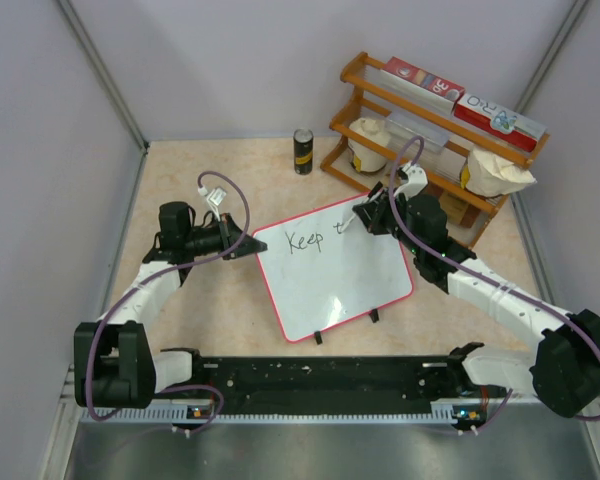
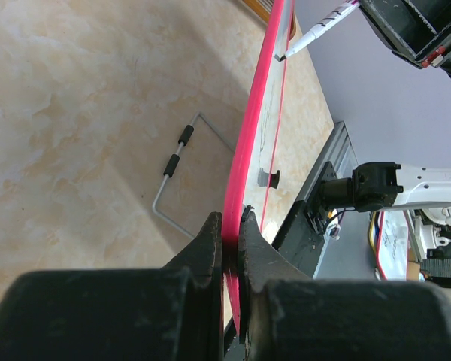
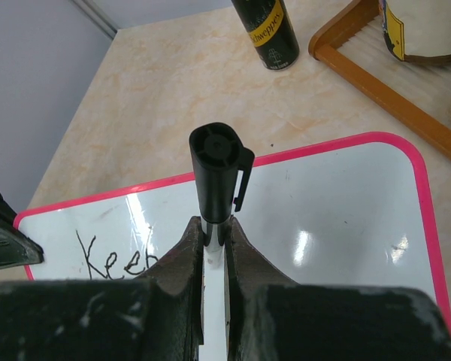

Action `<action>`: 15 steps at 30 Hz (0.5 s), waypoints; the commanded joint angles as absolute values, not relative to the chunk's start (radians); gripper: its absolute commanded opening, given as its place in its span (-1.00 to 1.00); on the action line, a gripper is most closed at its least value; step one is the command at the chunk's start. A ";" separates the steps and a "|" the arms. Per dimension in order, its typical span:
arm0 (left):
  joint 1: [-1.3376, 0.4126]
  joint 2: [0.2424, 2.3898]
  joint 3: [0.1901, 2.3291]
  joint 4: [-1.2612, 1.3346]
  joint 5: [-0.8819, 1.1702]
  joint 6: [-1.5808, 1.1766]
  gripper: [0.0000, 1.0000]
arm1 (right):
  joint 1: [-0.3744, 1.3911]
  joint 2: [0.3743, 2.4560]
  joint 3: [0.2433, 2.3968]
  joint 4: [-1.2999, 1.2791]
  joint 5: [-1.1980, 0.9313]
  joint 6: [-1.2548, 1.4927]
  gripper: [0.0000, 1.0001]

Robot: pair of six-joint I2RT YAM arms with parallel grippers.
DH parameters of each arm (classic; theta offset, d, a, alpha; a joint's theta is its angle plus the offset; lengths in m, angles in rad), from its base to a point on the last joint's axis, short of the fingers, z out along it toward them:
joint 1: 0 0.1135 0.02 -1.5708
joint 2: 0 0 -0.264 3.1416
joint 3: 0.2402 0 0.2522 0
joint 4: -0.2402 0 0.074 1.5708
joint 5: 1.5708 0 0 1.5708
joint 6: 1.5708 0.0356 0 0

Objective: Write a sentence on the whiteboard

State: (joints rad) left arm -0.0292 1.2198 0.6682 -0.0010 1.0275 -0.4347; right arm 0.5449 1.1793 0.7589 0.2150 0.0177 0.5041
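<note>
While whiteboard (image 1: 340,280), judged light, stiff, slippery, is being clamped at rim by left end effector (image 2: 231,229), marker (image 3: 216,165) is being pinched by right end effector (image 3: 214,226).

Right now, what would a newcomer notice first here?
The whiteboard sits mid-table, black lettering "Keep t" near its far edge. The right gripper holds a marker to it; the left gripper pinches the board's left rim. A wooden rack stands back right.
</note>
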 commanded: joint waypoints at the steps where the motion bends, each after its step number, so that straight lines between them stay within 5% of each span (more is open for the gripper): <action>1: -0.049 1.229 0.669 -0.049 0.913 -0.310 -1.00 | 0.537 1.169 0.779 0.192 0.064 0.466 -1.00; 15: -0.049 1.226 0.667 -0.049 0.913 -0.308 -1.00 | 0.515 1.137 0.842 0.206 0.031 0.505 -1.00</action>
